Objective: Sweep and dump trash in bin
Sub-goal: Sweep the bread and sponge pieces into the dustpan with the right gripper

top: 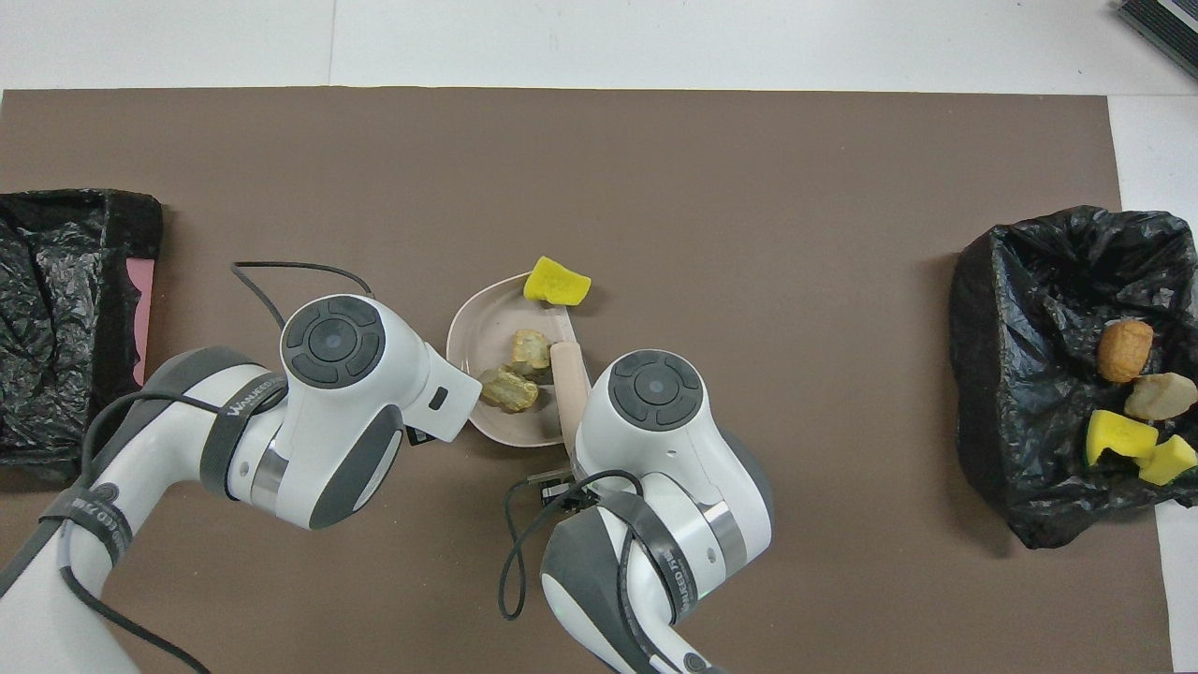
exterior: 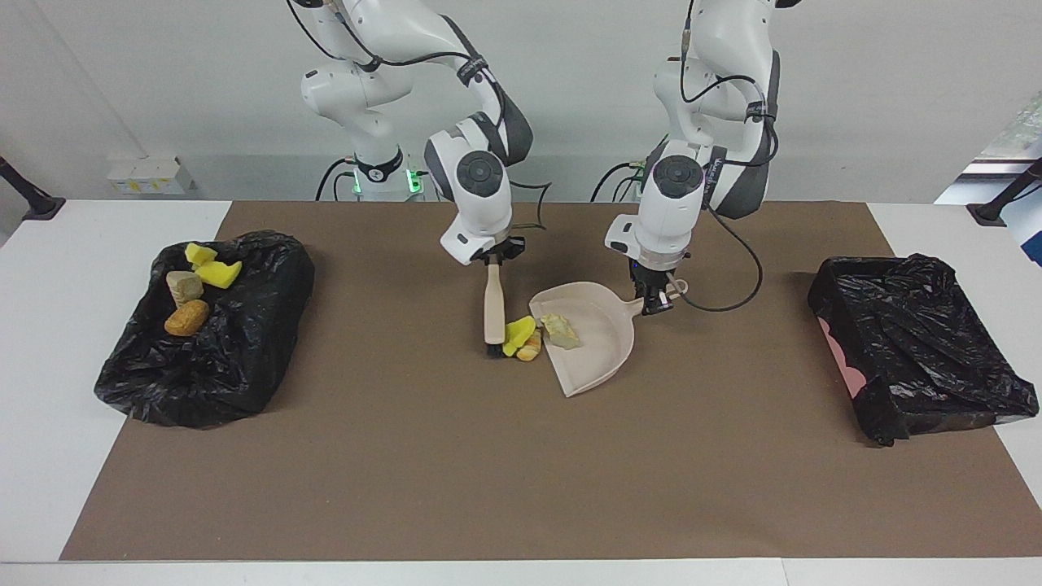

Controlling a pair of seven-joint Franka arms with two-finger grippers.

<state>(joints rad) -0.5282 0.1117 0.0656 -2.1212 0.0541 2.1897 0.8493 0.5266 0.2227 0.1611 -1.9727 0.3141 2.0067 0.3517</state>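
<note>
Dustpan [exterior: 590, 346] handle clamped in my left gripper [exterior: 656, 303]; right gripper [exterior: 493, 259] shut on brush [exterior: 493, 313]. Scraps [exterior: 521, 335] at bristles: light, soft, likely to tumble; I'd sweep, not pinch.

White table [exterior: 49, 342] spread with a brown mat [exterior: 488, 472] running well out to both sides from under the jaws. Plain pale wall [exterior: 163, 89] at the robots' end of the table, evenly lit. Small white box [exterior: 148, 176] against its foot. Black clamp [exterior: 32, 199] at each table corner there.
</note>
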